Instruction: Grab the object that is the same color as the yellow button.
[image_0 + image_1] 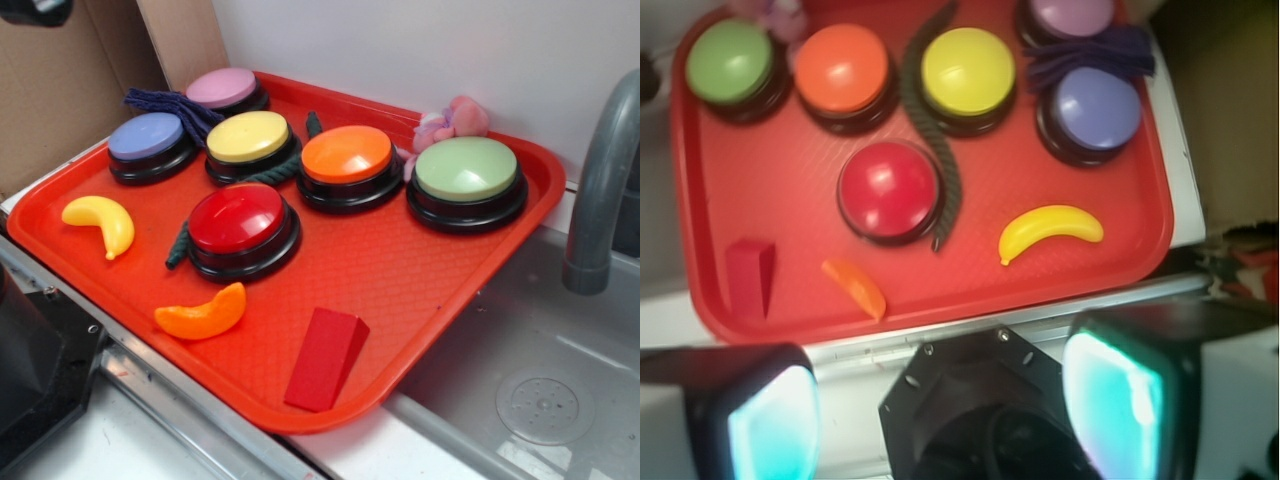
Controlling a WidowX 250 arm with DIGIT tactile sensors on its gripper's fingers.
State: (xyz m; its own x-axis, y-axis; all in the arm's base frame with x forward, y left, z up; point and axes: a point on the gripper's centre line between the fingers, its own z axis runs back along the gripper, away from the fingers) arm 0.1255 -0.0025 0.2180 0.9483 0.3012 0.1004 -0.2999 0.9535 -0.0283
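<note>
Hovering off the tray's near edge, tool [945, 405] jaws spread wide and empty | banana [1050, 231] lies ahead and slightly right in the wrist view, long axis crosswise; near purple button [1096, 108] | yellow button [968, 71] farther on

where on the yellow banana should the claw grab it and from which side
Grip the banana across its thick middle, coming straight down from above. It lies flat on the tray with clear space around it, and the curved ends taper, so the centre likely gives the steadiest hold. The claw looks open.
</note>
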